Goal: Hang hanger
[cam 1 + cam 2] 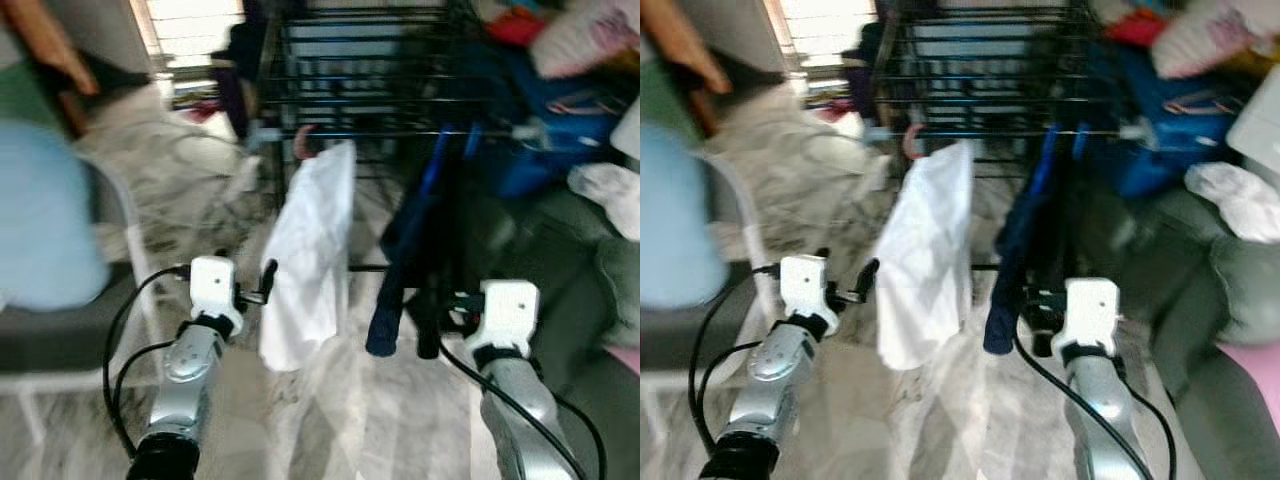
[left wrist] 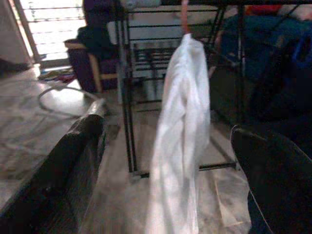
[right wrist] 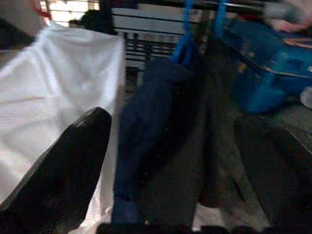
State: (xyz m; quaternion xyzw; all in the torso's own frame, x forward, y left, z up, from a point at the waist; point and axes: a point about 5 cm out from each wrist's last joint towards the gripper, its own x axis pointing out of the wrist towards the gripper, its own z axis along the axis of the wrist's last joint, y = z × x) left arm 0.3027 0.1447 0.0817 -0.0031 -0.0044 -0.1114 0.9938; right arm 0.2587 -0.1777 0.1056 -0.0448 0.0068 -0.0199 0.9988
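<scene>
rack: a black wire drying rack (image 1: 360, 60) stands far centre on the pale marble floor (image 1: 340, 420).
white garment: a white shirt (image 1: 312, 255) hangs from the rack's near rail on a pink hanger (image 1: 302, 142), whose hook sits over the rail.
dark garments: just right of the shirt, a navy garment (image 1: 400, 270) and a black one hang on blue hangers (image 1: 436, 160) from the same rail.
left gripper: left gripper (image 2: 165, 161) is near and left of the white shirt, apart from it; its two black fingers (image 2: 73, 161) are spread wide with the shirt seen between them, further off, and nothing grasped.
right gripper: right gripper (image 3: 180, 161) is near, just before the lower ends of the dark garments; fingers (image 3: 63, 170) parted, holding nothing, with the navy cloth between them in the wrist view.
task's thing: the pink hanger is up on the rail, far from and above both grippers.
surroundings: a blue bin (image 1: 560, 130) and heaped clothes at far right; a chair (image 1: 60, 330) at near left.
</scene>
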